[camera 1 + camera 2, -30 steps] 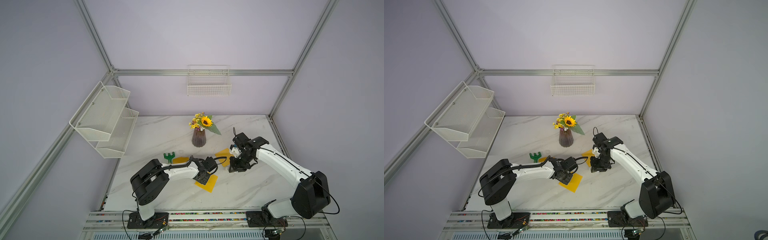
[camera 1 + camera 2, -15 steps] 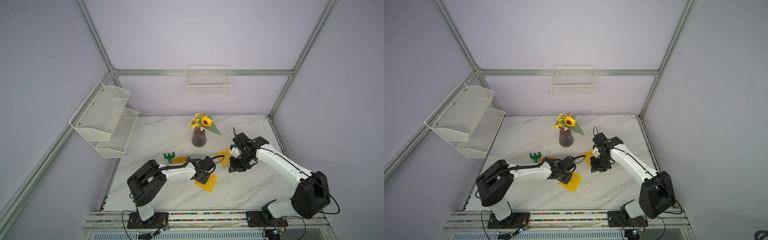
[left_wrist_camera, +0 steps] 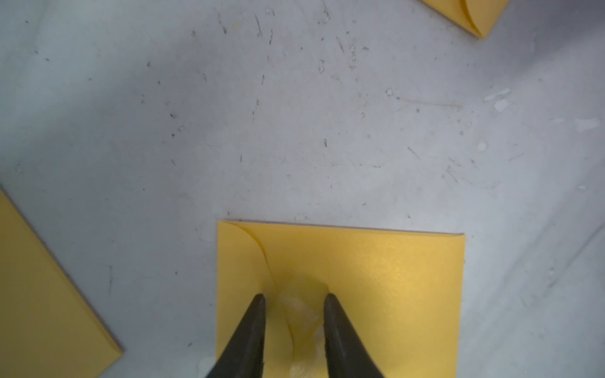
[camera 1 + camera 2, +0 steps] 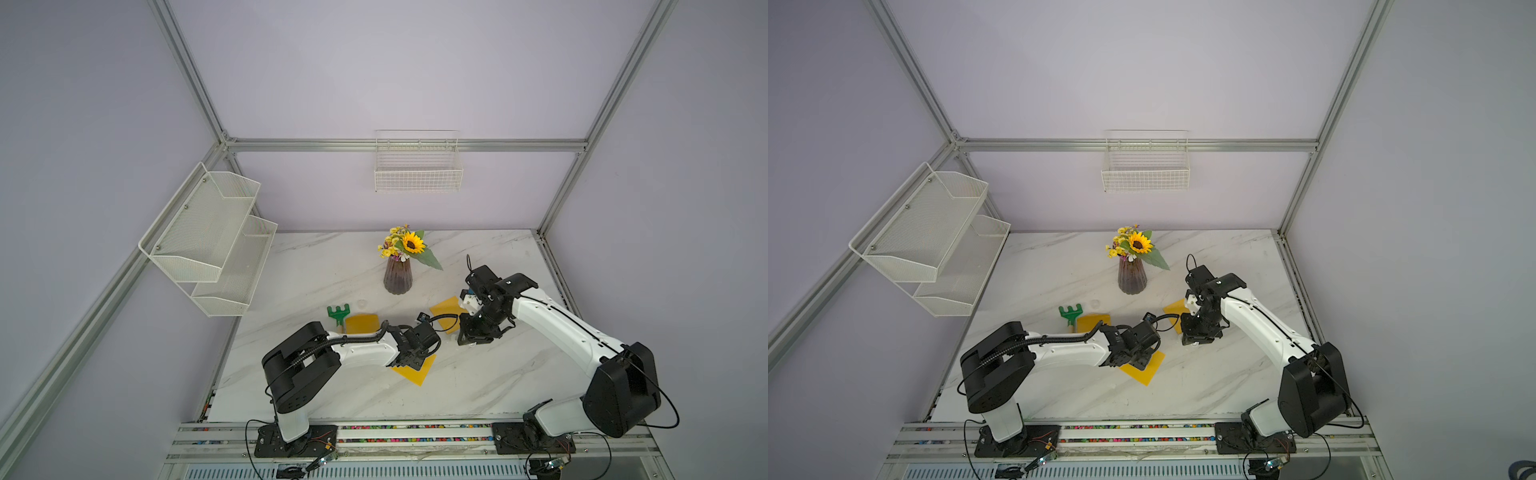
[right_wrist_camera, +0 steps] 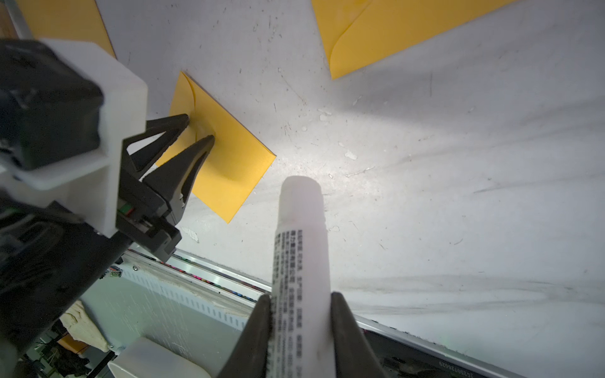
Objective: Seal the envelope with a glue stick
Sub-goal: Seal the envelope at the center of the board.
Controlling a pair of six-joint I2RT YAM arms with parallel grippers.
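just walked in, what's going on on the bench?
The left gripper presses its tips on the flap of a yellow envelope lying on the table, jaws slightly apart. The right gripper holds the glue stick beside that envelope, not touching it. Two more envelopes lie nearby.

the only print is sitting on the glue stick (image 5: 301, 261) in the right wrist view. its label (image 5: 289, 288) is carrying several lines of small dark characters running along the tube, looking like chinese script mixed with a few digits, but they are showing too small and blurred to be read. a pale code (image 5: 455, 365) is showing upside down on the dark rail (image 5: 409, 356) beside the tabletop (image 5: 458, 163) edge, its characters not clear enough to spell out. nothing readable is showing in the other views.
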